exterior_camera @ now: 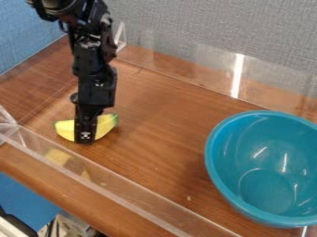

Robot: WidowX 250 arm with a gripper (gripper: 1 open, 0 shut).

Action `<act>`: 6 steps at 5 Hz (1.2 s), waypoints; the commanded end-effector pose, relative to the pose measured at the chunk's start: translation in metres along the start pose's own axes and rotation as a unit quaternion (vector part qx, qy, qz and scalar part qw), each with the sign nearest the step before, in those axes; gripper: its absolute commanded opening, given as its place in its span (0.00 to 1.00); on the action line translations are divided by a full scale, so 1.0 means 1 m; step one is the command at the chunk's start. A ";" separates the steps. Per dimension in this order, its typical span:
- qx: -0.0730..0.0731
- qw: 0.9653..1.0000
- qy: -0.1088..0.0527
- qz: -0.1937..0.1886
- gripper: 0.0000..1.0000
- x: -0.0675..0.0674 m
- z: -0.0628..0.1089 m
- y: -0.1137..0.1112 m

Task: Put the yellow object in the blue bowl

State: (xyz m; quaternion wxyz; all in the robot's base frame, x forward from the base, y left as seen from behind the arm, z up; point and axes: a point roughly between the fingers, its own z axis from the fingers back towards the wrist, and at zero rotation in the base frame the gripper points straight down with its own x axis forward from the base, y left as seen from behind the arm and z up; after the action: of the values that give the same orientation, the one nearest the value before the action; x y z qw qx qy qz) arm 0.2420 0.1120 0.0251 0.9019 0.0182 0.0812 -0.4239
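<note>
The yellow object, a small banana shape, lies on the wooden table at the left. My black gripper points straight down onto its middle, with yellow showing on both sides of the fingers. The fingers reach the object, but their gap is hidden, so I cannot tell whether they are clamped on it. The blue bowl stands empty at the lower right, well away from the gripper.
Low clear plastic walls run around the tabletop, along the front edge and at the back. A blue-grey wall stands behind. Bare wood lies between the yellow object and the bowl.
</note>
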 end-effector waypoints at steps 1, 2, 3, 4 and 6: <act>0.016 0.999 -0.002 -0.034 0.00 -0.001 0.003 0.012; 0.019 0.997 -0.003 -0.070 0.00 0.001 0.001 0.015; 0.017 0.998 -0.005 -0.065 0.00 -0.001 -0.001 0.018; 0.012 0.998 -0.007 -0.056 0.00 -0.004 -0.002 0.019; 0.006 0.997 -0.010 -0.072 0.00 0.006 0.004 0.005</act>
State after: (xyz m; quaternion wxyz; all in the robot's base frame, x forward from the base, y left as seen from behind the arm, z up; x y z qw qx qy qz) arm 0.2473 0.1148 0.0221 0.8734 0.0101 0.0772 -0.4808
